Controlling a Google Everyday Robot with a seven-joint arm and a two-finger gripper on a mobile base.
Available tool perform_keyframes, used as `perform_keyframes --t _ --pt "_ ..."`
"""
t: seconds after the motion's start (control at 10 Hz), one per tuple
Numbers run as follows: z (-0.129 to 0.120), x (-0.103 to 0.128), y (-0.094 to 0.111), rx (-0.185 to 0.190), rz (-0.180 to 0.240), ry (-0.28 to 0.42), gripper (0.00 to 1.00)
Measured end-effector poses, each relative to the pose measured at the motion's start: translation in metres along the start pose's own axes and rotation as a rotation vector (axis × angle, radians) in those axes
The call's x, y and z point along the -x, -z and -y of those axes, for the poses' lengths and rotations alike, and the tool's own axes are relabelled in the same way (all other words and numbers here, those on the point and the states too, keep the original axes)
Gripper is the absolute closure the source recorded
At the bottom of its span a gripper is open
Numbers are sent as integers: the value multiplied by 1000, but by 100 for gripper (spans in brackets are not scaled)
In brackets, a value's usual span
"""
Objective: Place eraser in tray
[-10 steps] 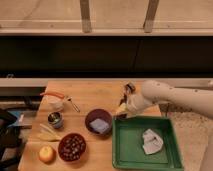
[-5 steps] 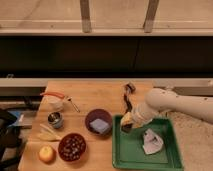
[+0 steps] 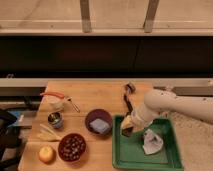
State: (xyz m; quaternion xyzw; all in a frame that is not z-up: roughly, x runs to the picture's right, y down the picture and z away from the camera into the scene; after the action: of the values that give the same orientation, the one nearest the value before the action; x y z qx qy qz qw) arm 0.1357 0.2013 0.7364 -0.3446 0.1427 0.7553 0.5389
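At lower centre-right, the end effector [image 3: 128, 127], grip state indiscernible, hovers above the tray [image 3: 170, 161]; it should lower gently before releasing.

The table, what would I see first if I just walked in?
Probably the big white robot arm reaching in from the right, with its end effector over the green tray at the table's front right. After that, the crumpled white cloth in that tray and the yellow fruit at the front left corner.
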Motion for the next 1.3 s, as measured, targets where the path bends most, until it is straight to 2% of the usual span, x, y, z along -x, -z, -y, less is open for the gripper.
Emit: perform_keyframes --t 0.2,0.3,0.5,1.0,1.1,1.3 --pt "1 0 0 0 0 -1 99" --pt "0 0 0 0 0 -1 94" --pt "0 0 0 0 0 -1 72" --pt "1 0 0 0 0 -1 24" --pt "1 0 0 0 0 -1 20" --pt "1 0 0 0 1 -2 20"
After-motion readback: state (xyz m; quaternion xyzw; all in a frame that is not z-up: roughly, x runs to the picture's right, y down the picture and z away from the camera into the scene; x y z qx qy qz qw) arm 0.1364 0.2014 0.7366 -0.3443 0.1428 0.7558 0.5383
